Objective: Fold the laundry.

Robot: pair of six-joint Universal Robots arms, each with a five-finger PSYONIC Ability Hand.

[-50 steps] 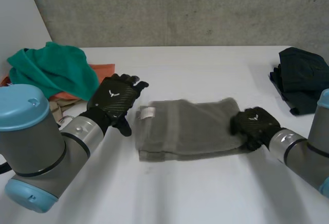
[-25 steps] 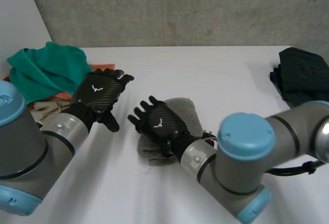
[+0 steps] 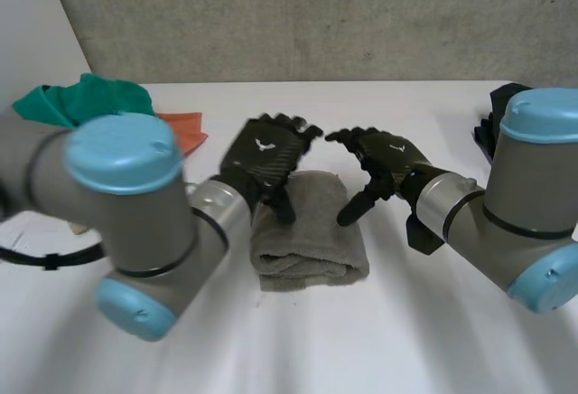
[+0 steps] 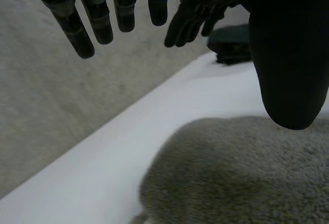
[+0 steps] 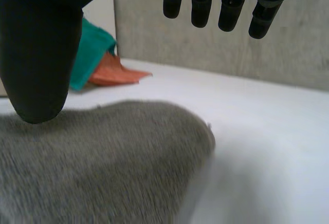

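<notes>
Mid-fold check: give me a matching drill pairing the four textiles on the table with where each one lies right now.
Things:
1. grey towel
2. green cloth
3. orange cloth
4. dark garment

Places:
A. at the right edge of the table
B. heaped at the table's left edge
C. folded, in the middle of the table
D. right beside the green cloth, on its inner side

Pairs: 1-C, 2-B, 3-D, 4-A

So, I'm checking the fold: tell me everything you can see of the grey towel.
The grey towel is fuzzy terry-like cloth, folded into a thick compact stack with layered edges at its near end, lying flat on the white table. The left hand and right hand, both open, hang over its far end; whether their thumbs touch it is unclear.
</notes>
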